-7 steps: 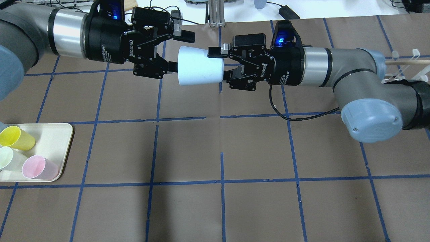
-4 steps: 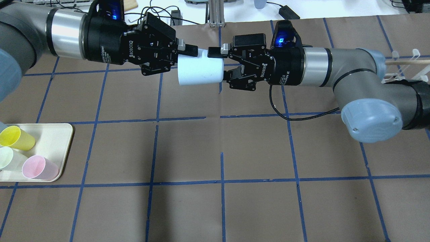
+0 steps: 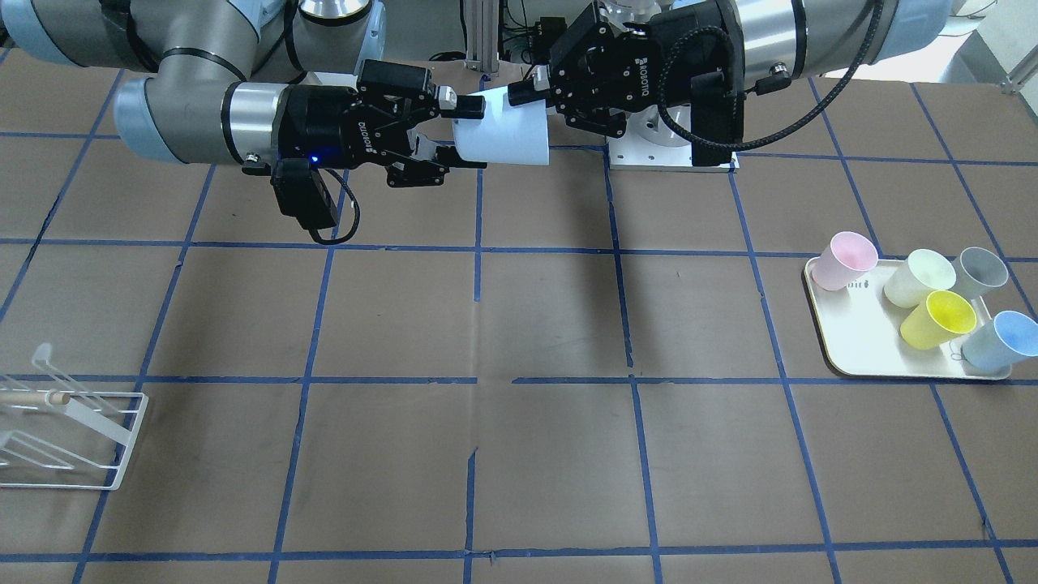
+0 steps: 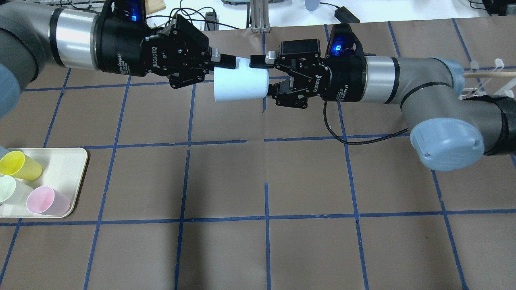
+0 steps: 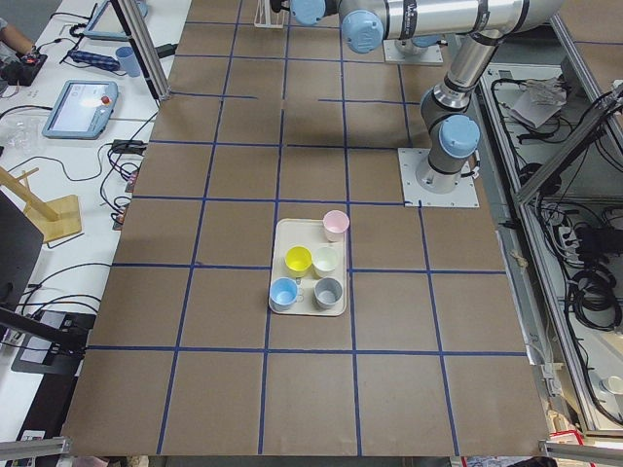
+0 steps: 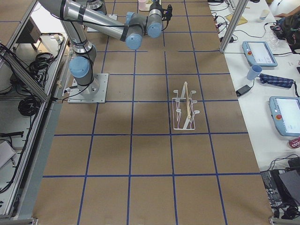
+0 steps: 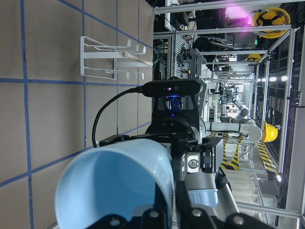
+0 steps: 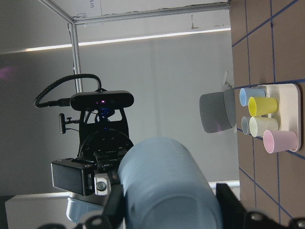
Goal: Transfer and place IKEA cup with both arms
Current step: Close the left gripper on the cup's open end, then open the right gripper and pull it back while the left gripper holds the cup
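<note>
The light blue IKEA cup (image 4: 240, 84) hangs sideways in the air over the far middle of the table, its wide rim toward my left arm. My left gripper (image 4: 225, 61) is shut on the far wall of the rim. My right gripper (image 4: 262, 76) is shut on the narrow base end, its lower finger partly hidden by the cup. In the front-facing view the cup (image 3: 503, 130) sits between the left gripper (image 3: 515, 96) and the right gripper (image 3: 464, 136). The left wrist view looks into the cup's mouth (image 7: 109, 186). The right wrist view shows its base (image 8: 167, 186).
A cream tray (image 3: 851, 341) on my left holds a pink cup (image 3: 843, 259), a yellow cup (image 3: 941, 318), a second light blue cup (image 3: 1001, 341) and two pale ones. A white wire rack (image 3: 73, 438) stands on my right.
My left gripper went from wide open around the cup's rim to shut on it, and the left arm shifted slightly left. The cup and the right gripper stayed put.
</note>
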You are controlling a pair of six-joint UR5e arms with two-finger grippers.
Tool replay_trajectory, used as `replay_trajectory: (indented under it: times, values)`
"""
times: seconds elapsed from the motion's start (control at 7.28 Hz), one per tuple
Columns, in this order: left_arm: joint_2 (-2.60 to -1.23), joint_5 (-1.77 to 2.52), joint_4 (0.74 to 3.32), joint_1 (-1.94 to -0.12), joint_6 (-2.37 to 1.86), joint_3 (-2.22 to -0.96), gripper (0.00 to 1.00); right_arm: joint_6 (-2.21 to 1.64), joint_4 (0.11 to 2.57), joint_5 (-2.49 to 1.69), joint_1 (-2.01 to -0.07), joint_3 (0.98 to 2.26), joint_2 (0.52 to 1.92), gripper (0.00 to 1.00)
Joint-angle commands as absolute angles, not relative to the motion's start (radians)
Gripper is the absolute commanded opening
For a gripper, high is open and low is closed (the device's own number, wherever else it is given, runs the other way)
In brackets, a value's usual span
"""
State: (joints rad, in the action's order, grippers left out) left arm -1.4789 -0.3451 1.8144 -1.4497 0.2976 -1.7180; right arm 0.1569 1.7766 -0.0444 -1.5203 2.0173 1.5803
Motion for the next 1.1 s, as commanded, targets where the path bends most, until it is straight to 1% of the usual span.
replay_trajectory:
  times: [0.0,0.14,0.27,0.69,0.82,0.96]
  values:
    - [-1.477,-0.344,1.813,-1.45,0.298,-1.718,0.0,0.138,1.778,-0.044,-1.52,2.017,1.583,0.33]
    - [-1.477,-0.345,1.812,-1.447,0.298,-1.717,0.0,0.135,1.778,-0.049,-1.519,2.019,1.582,0.89]
    - [-1.477,-0.345,1.81,-1.445,0.296,-1.715,0.0,0.129,1.776,-0.043,-1.516,2.019,1.583,1.0]
    - [-1.479,-0.359,1.81,-1.43,0.285,-1.698,0.0,0.054,1.779,-0.022,-1.467,2.019,1.582,1.0]
    - [-1.479,-0.42,1.804,-1.427,0.219,-1.686,0.0,0.043,1.776,0.024,-1.401,2.013,1.583,1.0]
    - [-1.495,-0.572,1.769,-1.427,0.145,-1.649,0.0,0.002,1.778,0.061,-1.366,1.988,1.589,1.0]
